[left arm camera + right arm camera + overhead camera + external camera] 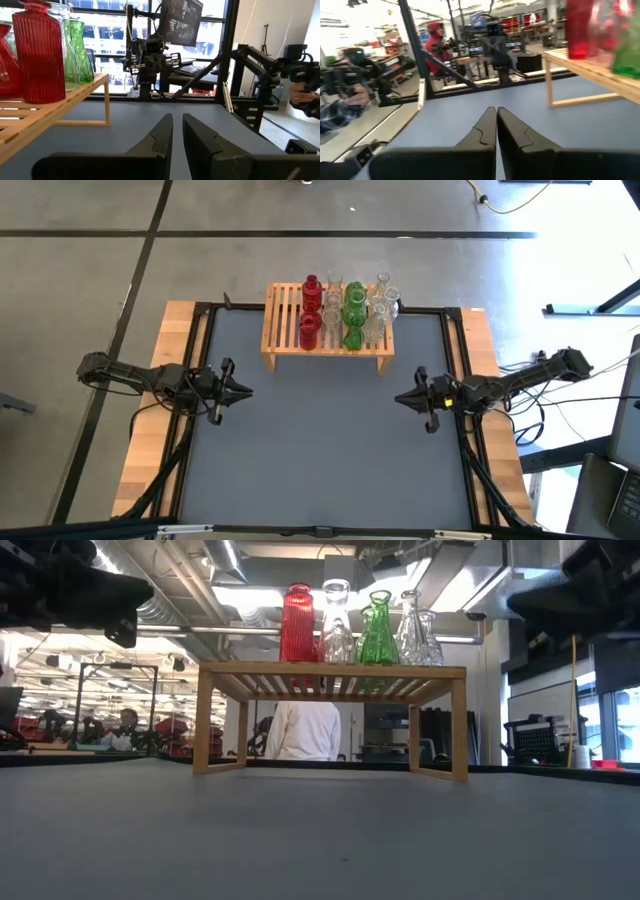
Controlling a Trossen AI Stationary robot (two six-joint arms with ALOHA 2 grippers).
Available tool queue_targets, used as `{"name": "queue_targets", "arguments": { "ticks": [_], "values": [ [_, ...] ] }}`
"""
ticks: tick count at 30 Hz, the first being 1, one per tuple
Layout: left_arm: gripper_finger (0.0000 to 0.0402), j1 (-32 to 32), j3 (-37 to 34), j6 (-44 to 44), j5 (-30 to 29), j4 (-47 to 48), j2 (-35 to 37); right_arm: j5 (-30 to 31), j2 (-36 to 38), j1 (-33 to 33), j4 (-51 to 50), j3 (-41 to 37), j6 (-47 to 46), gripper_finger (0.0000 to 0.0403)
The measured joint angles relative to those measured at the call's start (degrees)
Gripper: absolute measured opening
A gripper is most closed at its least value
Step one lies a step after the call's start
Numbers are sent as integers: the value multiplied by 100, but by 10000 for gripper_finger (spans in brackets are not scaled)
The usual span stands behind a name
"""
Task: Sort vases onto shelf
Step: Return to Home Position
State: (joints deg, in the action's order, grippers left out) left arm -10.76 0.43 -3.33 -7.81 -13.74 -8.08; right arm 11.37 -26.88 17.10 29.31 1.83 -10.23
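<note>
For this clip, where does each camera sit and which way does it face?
High: above the table, looking straight down; the left gripper and right gripper point inward.
Low: at tabletop height, level toward the shelf; dark arm parts at the top corners.
Left wrist: on the left arm, facing across the table; own fingers show.
Right wrist: on the right arm, facing back across; own fingers show.
Shared: every view shows the shelf with vases.

Bare grey mat (320,450) ahead of and between fingers of left gripper (245,390) and right gripper (400,399). Farther off, diagonally ahead of both: wooden shelf (283,330), packed with vases (354,315).
</note>
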Motion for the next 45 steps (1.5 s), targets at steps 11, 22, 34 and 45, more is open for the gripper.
{"name": "queue_targets", "arguments": {
  "ticks": [11,22,34,45],
  "values": [
    [37,0,0,-55,0,-2,-2,-164,1927,-704,-1967,-142,-67,5],
    [37,0,0,-57,-34,26,-4,-1134,2678,-1587,-2780,-138,-69,5],
    [37,0,0,-57,-111,125,-4,-953,2663,-1604,-2813,-136,-143,5],
    [37,0,0,-57,-111,125,-4,-950,2661,-1604,-2827,-136,-150,5]
  ]
}}
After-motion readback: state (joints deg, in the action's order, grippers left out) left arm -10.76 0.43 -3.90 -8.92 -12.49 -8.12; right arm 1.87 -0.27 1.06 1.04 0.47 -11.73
